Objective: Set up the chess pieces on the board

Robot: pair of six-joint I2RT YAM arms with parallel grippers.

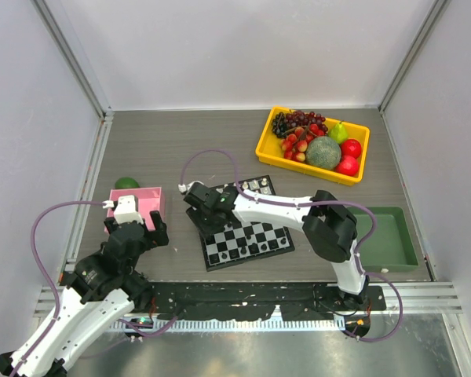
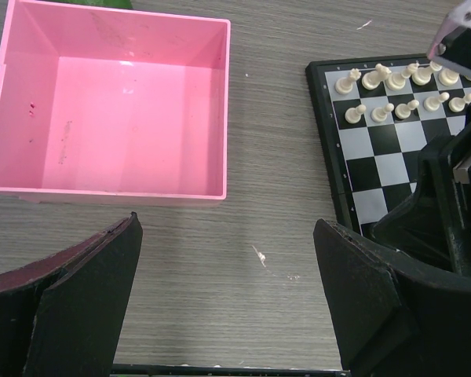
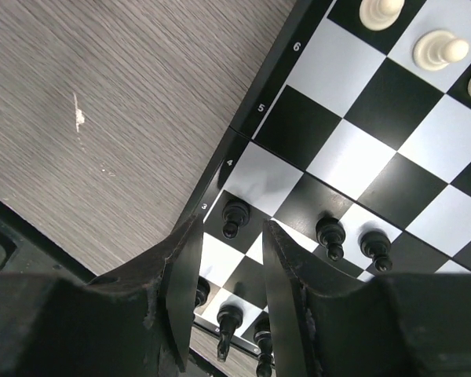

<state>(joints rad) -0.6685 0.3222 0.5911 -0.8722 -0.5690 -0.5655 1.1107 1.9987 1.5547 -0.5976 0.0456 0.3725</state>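
The board [image 1: 255, 239] lies in the middle of the table, with white chess pieces [image 2: 392, 78] in two rows at its far edge. My right gripper [image 3: 231, 236] hovers low over the board's near left corner. Its jaws stand a little apart with nothing between them. A black pawn [image 3: 235, 215] stands just past its fingertips, and two more black pawns [image 3: 330, 236] stand to the right. Other black pieces [image 3: 229, 322] stand in the row under the fingers. My left gripper [image 2: 228, 298] hangs wide open at the near edge of the pink tray [image 2: 102, 192].
A yellow bin [image 1: 263, 149] full of fruit stands at the back right. An empty green tray [image 1: 388, 239] sits right of the board. A green fruit [image 1: 126, 183] lies behind the pink tray [image 1: 149, 196]. The right arm [image 2: 447, 204] reaches across the board.
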